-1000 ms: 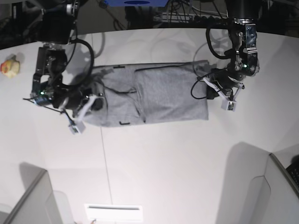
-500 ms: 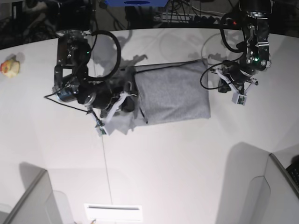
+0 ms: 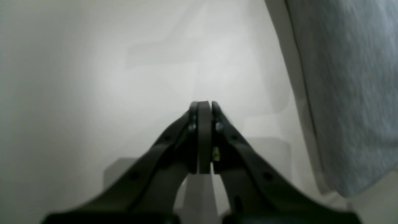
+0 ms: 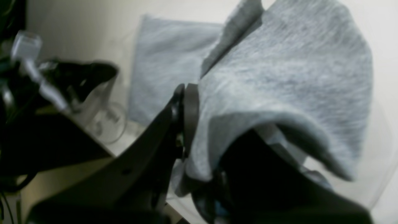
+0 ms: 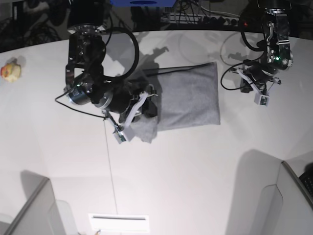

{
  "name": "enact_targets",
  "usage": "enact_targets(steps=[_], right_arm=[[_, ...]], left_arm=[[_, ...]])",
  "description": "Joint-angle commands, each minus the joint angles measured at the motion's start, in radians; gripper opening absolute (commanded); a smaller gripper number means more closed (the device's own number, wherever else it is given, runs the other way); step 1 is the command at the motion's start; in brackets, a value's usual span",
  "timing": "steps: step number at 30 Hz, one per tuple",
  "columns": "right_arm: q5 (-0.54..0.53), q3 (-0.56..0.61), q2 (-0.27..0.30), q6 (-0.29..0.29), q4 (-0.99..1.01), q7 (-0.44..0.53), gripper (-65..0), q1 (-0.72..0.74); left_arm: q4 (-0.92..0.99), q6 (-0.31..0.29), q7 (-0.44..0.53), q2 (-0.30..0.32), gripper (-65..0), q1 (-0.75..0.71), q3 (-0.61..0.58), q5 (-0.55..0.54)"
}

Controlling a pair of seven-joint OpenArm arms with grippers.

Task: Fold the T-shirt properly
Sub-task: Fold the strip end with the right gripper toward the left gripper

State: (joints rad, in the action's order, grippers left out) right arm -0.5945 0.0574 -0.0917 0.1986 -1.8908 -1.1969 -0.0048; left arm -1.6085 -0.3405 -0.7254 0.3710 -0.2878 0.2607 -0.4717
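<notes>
The heather-grey T-shirt (image 5: 188, 95) lies folded in a band on the white table (image 5: 195, 161), plain side up. My right gripper (image 5: 146, 105), on the left of the base view, is shut on the shirt's left end and holds it lifted over the rest. In the right wrist view the cloth (image 4: 279, 71) drapes over the right gripper (image 4: 194, 93) and hides one finger. My left gripper (image 5: 246, 81) hangs just right of the shirt, apart from it. In the left wrist view the left gripper (image 3: 204, 104) is shut on nothing, with the shirt's edge (image 3: 348, 77) at the right.
A small yellow toy (image 5: 11, 71) sits at the table's far left. A white sheet (image 5: 119, 223) lies at the front edge. Grey partitions stand at the front left (image 5: 29, 210) and front right (image 5: 293, 200). Cables run along the back.
My right gripper has carried the shirt's left end to the right, so the shirt covers less width. The left gripper has drawn away from the shirt's right edge, up and to the right.
</notes>
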Motion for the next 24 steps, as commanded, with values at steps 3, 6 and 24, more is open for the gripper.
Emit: enact_targets(steps=[3,6,24], right_arm=[[-0.017,0.038,-0.009,0.003,-0.019,0.027,-65.0,0.015],[-0.017,0.072,-0.026,-0.040,-0.026,0.028,-65.0,0.013],[-0.011,0.322,-0.021,-0.172,0.145,0.266,-65.0,0.039]], left_arm=[[-0.020,-0.007,0.017,0.015,-65.0,-0.020,0.048,-0.008],[-0.020,-0.009,0.017,0.015,-65.0,-0.047,0.084,-0.008],[-0.140,-0.009,0.016,0.016,-65.0,-0.158,0.259,-0.008]])
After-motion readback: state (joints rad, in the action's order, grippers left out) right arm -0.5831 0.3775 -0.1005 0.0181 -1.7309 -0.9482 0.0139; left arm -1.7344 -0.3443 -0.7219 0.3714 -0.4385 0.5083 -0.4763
